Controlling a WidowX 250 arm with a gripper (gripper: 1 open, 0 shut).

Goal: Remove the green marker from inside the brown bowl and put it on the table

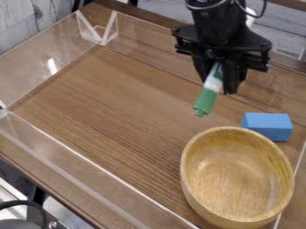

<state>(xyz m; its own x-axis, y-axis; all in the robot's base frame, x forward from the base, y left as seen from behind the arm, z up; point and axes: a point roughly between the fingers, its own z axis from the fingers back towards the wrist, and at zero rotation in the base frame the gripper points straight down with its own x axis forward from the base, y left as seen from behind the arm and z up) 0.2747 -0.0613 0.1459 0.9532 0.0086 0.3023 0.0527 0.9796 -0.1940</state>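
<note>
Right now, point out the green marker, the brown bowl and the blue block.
Green marker [207, 98]: camera view, on its dark green cap, below the gripper.
Brown bowl [237, 183]: camera view, on its bare inside.
Blue block [267, 124]: camera view, on its top face.

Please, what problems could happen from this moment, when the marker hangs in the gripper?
The green marker hangs tilted from the gripper, so it may land unevenly and roll on the table. If released too near the brown bowl, it might hit the rim or fall back inside. The blue block, beside the bowl, could also be knocked if the arm swings that way.
</note>
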